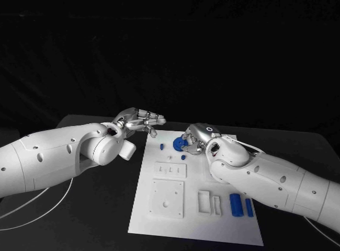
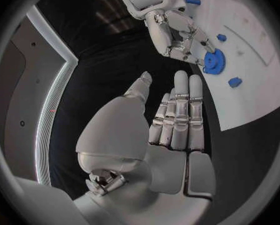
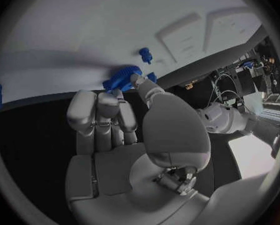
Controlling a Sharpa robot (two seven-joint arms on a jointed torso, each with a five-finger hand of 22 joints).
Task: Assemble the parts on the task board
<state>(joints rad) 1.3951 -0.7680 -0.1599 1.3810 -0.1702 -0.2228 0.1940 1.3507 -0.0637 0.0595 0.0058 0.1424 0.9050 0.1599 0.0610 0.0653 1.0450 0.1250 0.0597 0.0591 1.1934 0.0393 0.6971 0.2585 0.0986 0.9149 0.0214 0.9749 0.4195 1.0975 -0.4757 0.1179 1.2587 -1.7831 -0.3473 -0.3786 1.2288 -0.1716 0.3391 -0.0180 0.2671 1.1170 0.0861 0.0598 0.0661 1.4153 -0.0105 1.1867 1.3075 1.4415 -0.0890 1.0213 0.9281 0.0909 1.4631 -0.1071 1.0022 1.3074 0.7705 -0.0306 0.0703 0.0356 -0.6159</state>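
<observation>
The white task board (image 1: 200,209) lies in the middle of the black table. My right hand (image 1: 196,137) is over the board's far end and pinches a blue gear (image 1: 180,144) between thumb and fingertips; the gear (image 3: 122,78) sits low, close to the board, and also shows in the left wrist view as a toothed blue gear (image 2: 214,61). Two small blue parts (image 1: 161,146) (image 1: 183,156) stand on the board beside the gear. My left hand (image 1: 141,123) hovers just off the board's far left corner, fingers stretched out and holding nothing (image 2: 176,117).
Two blue cylinders (image 1: 236,204) (image 1: 249,207) lie at the board's near right beside white blocks (image 1: 209,202). Raised white plates (image 1: 168,198) (image 1: 171,169) occupy the board's left half. A white cable (image 1: 34,206) runs over the table at the left.
</observation>
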